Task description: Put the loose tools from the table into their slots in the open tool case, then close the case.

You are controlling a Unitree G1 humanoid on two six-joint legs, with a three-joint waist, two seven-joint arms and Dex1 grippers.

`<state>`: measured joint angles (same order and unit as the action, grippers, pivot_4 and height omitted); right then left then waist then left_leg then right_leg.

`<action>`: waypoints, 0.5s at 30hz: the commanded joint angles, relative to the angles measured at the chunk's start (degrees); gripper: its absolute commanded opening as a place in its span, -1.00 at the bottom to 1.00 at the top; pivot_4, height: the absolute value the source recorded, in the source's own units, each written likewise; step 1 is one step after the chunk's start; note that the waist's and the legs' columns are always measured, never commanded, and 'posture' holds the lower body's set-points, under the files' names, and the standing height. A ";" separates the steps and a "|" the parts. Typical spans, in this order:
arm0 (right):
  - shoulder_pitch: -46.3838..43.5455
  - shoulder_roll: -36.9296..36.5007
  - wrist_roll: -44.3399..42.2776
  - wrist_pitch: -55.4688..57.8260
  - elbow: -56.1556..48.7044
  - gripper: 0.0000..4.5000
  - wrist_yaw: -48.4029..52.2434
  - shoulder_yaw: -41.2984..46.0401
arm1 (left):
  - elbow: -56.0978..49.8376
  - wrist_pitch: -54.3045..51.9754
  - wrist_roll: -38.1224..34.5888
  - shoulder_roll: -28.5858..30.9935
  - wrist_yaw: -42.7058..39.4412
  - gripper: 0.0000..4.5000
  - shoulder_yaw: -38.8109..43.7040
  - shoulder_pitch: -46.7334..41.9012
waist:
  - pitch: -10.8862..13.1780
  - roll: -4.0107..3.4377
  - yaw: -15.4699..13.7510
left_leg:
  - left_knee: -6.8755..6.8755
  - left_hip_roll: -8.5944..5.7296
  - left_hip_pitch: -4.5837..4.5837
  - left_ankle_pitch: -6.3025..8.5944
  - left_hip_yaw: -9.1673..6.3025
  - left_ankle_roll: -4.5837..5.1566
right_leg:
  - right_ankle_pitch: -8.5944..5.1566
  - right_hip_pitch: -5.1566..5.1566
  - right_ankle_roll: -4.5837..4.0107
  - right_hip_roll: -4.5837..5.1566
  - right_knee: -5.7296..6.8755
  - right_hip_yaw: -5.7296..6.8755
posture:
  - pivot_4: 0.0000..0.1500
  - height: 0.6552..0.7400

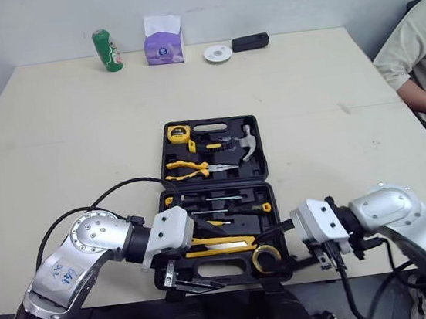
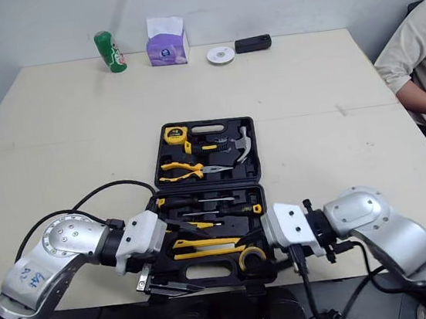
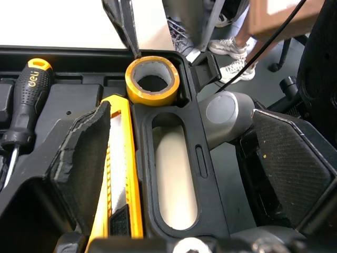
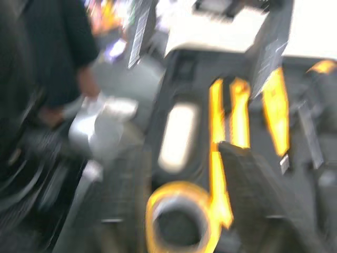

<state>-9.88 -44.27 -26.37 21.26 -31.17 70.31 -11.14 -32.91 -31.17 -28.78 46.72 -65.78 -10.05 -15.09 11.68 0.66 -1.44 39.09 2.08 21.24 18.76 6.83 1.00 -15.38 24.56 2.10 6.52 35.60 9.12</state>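
Left eye view: the open tool case (image 1: 260,150) lies flat with its handle side right at the near edge of the table (image 1: 79,145). Bare tabletop runs wide to both sides of it and beyond it. A green can (image 1: 107,49), a tissue pack (image 1: 163,41), a white disc (image 1: 217,53) and a black object (image 1: 250,42) line the far edge, well apart from the case. A person (image 1: 417,49) sits at the far right corner.

The lid half holds a tape measure (image 1: 177,133), pliers (image 1: 187,169) and a hammer (image 1: 246,141). The near half holds a screwdriver (image 3: 26,100), a utility knife (image 1: 216,245) and a yellow tape roll (image 1: 266,258) in the near right corner.

The left gripper (image 3: 179,121) is spread wide across the case's handle rim, one pad over the utility knife and the other outside the case, beyond the table edge. It clasps nothing.

The right gripper (image 4: 176,158) is at the near right corner with its fingers apart on either side of the tape roll. The right wrist view is too blurred to tell whether they touch the roll.
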 commanded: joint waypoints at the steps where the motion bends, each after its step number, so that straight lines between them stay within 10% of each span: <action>1: 2.50 1.73 1.82 -4.07 2.15 -0.99 -0.49 -1.80 | -0.63 0.45 -0.80 0.03 -0.19 1.00 0.45 -0.39 | 0.00 0.01 -0.09 | 0.00 0.00 0.02 0.00 0.00 0.01 | 0.00 0.00 0.01 0.00 -0.02 0.01 | 1.00 0.65; 15: 9.99 2.19 10.75 -20.20 20.60 -0.99 -0.89 -4.85 | -0.18 -0.30 -1.93 0.24 -0.46 1.00 1.53 -1.34 | -0.20 0.27 -0.01 | 0.01 0.00 -0.12 0.00 0.01 0.01 | 0.01 -0.12 0.02 0.00 -0.01 -0.01 | 1.00 0.65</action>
<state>-2.34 -41.02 -19.76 0.56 -16.26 69.96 -15.44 -32.77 -31.76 -29.28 46.77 -65.97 -9.89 -15.60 11.48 0.93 -1.46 39.10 2.07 21.11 18.76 6.84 1.02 -15.37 24.43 2.12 6.51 35.58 9.11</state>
